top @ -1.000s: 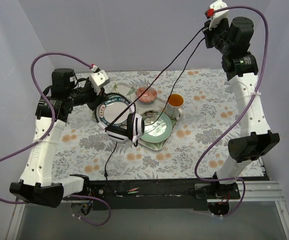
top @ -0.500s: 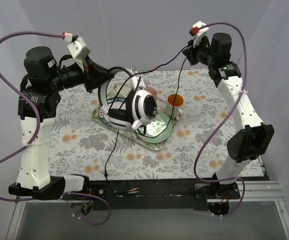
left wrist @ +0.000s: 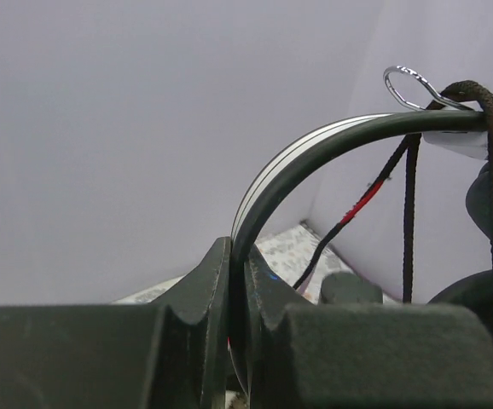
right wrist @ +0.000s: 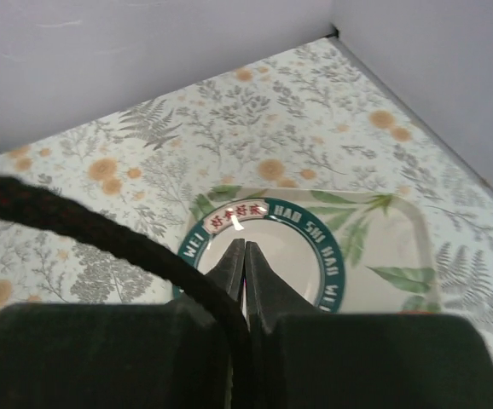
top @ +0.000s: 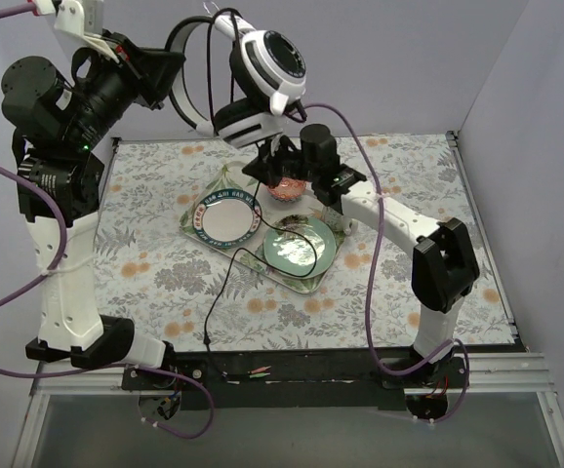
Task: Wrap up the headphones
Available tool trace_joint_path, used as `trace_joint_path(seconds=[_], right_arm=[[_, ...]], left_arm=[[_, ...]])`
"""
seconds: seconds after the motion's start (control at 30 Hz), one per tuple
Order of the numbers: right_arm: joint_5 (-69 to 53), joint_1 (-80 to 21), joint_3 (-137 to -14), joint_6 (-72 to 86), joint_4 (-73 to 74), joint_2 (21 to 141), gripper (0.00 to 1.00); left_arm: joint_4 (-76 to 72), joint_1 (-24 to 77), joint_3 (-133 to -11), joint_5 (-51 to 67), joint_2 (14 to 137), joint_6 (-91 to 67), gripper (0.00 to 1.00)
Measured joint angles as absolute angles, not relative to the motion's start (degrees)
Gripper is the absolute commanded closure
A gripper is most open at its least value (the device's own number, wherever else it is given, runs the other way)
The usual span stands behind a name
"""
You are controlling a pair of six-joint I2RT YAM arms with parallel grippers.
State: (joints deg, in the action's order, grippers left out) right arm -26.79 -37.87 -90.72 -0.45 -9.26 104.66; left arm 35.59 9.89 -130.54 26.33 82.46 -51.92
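Observation:
The headphones hang high in the air; their white-and-black earcups (top: 262, 73) are at the top centre. My left gripper (top: 170, 70) is raised at the upper left and shut on the thin black headband (left wrist: 315, 158), which arcs up and right from the jaws (left wrist: 238, 256). The thin black cable (top: 221, 288) trails down to the table's front, and turns of it sit at the headband's end (left wrist: 488, 111). My right gripper (top: 261, 171) is low over the tray and shut on the cable (right wrist: 101, 230), with its tips (right wrist: 245, 249) above the green-rimmed plate.
A patterned tray (top: 306, 285) at table centre holds a white plate with a green lettered rim (top: 225, 216), a green plate (top: 300, 249) and a small red bowl (top: 287, 187) partly hidden by my right arm. Purple robot cables (top: 370, 292) loop by both arms. Grey walls enclose the table.
My left arm has lifted the headphones from well above the tray to high at the top. My right arm has swung down and left from the upper right to over the tray.

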Motion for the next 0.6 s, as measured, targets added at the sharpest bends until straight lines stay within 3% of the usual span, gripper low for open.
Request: trace_joint_path(seconds=[0.13, 0.33, 0.6], right_arm=[[-26.79, -41.30, -89.43, 3.33, -14.79, 108.22, 0.79], [-23.29, -44.97, -85.82, 5.52, -19.92, 110.19, 0.54], [-3.97, -48.27, -78.65, 3.53, -19.07, 107.44, 0.41]], left_arm=[[35.57, 9.89, -131.76, 17.98, 82.46, -51.83, 1.00], [36.16, 9.89, -131.07, 8.34, 83.29, -48.73, 1.00], [34.24, 9.87, -127.17, 2.04, 82.83, -45.01, 1.00]])
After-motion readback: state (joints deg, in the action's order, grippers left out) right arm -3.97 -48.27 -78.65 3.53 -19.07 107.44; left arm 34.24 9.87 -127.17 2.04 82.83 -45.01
